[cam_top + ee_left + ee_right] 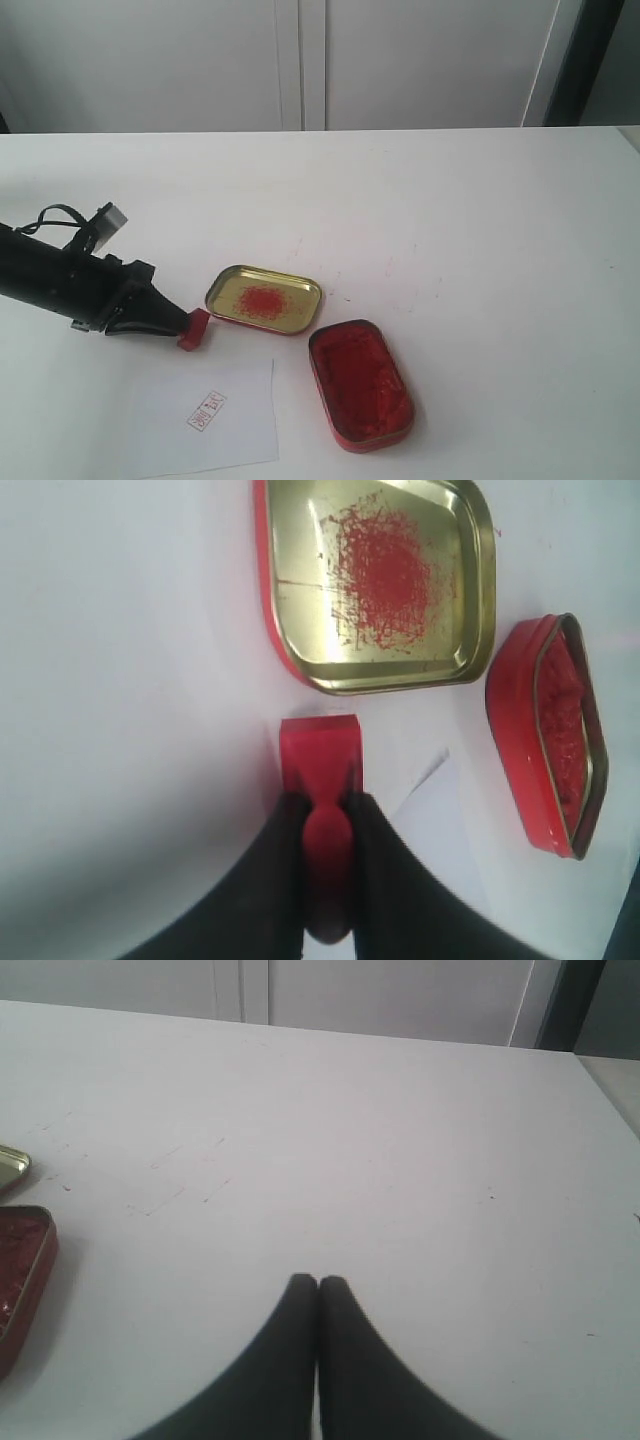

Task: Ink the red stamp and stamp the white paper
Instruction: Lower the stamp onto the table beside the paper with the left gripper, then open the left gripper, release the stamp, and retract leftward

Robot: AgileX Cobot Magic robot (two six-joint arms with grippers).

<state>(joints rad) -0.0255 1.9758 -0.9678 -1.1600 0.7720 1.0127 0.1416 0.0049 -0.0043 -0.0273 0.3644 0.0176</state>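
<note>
Exterior view: the left pincer (pixel 183 322) comes in low from the left edge, pinching the red stamp (pixel 196 329) by its handle. The stamp's block sits just off the left end of the gold lid (pixel 222 285) and just past the top edge of the white paper (pixel 240 430). Whether it touches the counter (pixel 460 200) I cannot tell. The paper carries a red imprint (pixel 207 410). The red ink tin (pixel 320 370) lies near the lid's right corner, with broad counter beyond it. The right pincer (pixel 318 1286) is pressed together over bare counter.
</note>
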